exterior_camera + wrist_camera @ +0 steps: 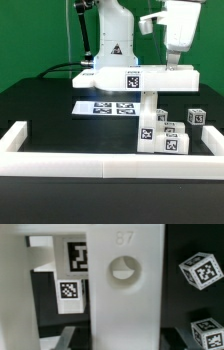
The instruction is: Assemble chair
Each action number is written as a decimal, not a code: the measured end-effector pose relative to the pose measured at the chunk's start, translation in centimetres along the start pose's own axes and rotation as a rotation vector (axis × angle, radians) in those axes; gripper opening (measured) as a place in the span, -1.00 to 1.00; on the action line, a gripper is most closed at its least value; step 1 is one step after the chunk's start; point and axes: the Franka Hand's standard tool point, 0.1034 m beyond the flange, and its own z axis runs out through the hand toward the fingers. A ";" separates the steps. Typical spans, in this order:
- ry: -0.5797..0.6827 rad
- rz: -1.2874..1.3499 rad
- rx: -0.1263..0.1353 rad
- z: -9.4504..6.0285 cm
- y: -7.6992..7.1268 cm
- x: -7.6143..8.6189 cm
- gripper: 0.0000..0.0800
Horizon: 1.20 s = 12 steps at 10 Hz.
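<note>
Fitting the back frame (pixel 130 78), mid-frame, with the gripper (pixel 178 64) seemingly clamped on its right end, I next need its hole (pixel 124 269) lined over the upright post (pixel 148 108).

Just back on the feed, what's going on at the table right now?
The arm's tool hangs at the exterior view's right end of a flat white frame, which appears to rest raised on an upright white post. The tool is shut on the frame. More tagged white parts cluster at the post's foot, and the marker board lies flat on the table beyond them.
</note>
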 end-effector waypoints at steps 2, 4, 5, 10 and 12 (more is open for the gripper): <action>0.000 0.001 0.000 0.0 0.0 0.0 -0.28; 0.000 0.001 0.000 0.0 0.0 -0.1 -0.28; 0.000 0.001 0.000 0.0 0.0 -0.1 -0.28; 0.000 0.008 0.000 0.0 0.1 0.0 -0.28; 0.001 0.023 -0.002 0.0 0.1 0.0 -0.28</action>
